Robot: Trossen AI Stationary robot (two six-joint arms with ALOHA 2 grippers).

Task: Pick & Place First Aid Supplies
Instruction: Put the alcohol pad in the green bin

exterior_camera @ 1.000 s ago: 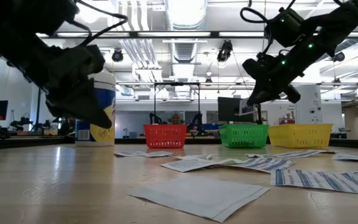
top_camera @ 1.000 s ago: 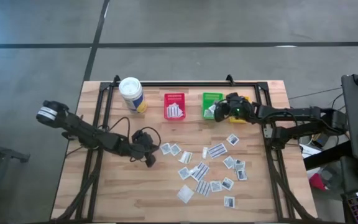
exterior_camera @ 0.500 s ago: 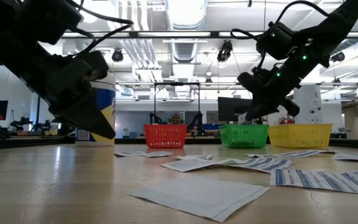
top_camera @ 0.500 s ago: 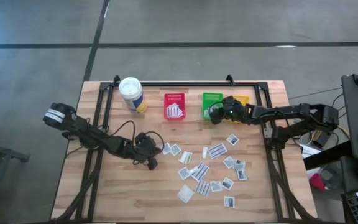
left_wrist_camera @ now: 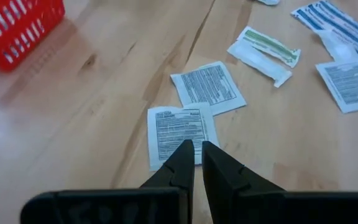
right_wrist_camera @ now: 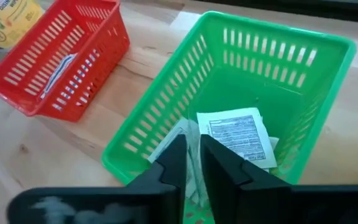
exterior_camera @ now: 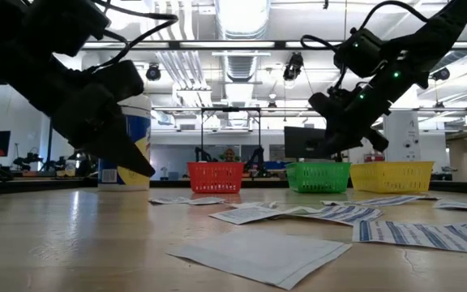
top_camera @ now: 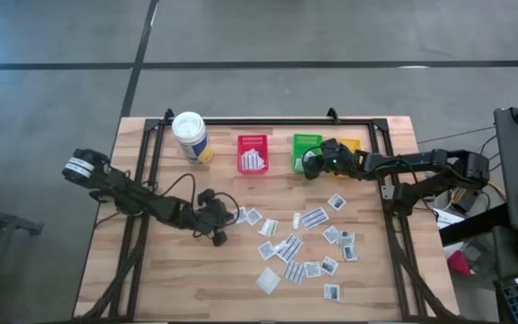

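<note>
The canister [top_camera: 191,136], the first bin [top_camera: 253,152], the second bin [top_camera: 306,151] and the third bin [top_camera: 350,145] are standing in a row along the table's [top_camera: 151,279] far edge. The packets [top_camera: 299,243] are lying scattered nearer, right of centre.
</note>
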